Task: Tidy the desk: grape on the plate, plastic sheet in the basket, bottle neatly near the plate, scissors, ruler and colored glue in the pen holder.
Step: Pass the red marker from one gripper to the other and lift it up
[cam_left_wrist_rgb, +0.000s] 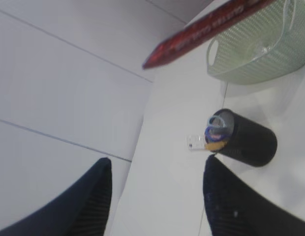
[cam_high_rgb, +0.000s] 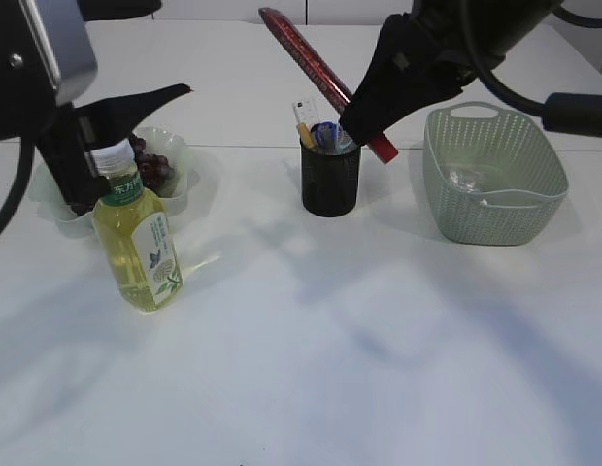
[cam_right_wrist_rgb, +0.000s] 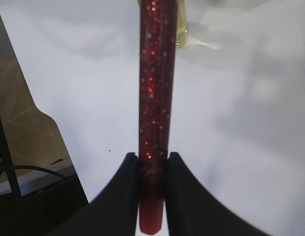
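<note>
My right gripper (cam_high_rgb: pixel 367 118) (cam_right_wrist_rgb: pixel 152 158) is shut on the lower end of the red glitter colored glue (cam_high_rgb: pixel 301 49) (cam_right_wrist_rgb: pixel 156 88). The tube is tilted, with its bottom tip just above and right of the black mesh pen holder (cam_high_rgb: pixel 330 180) (cam_left_wrist_rgb: pixel 251 142). The blue-handled scissors (cam_high_rgb: pixel 327 134) (cam_left_wrist_rgb: pixel 214 129) and the ruler (cam_high_rgb: pixel 303 115) (cam_left_wrist_rgb: pixel 197 142) stand in the holder. Grapes (cam_high_rgb: pixel 153 167) lie on the clear plate (cam_high_rgb: pixel 189 175). The green-tea bottle (cam_high_rgb: pixel 136 238) stands upright in front of the plate. My left gripper (cam_high_rgb: pixel 126 126) (cam_left_wrist_rgb: pixel 158 160) hangs open above the bottle, holding nothing.
The pale green basket (cam_high_rgb: pixel 495 175) (cam_left_wrist_rgb: pixel 260 49) sits right of the pen holder, with the clear plastic sheet (cam_high_rgb: pixel 471 183) inside it. White tabletop stretches across the front. The table's left edge and the floor show in the right wrist view.
</note>
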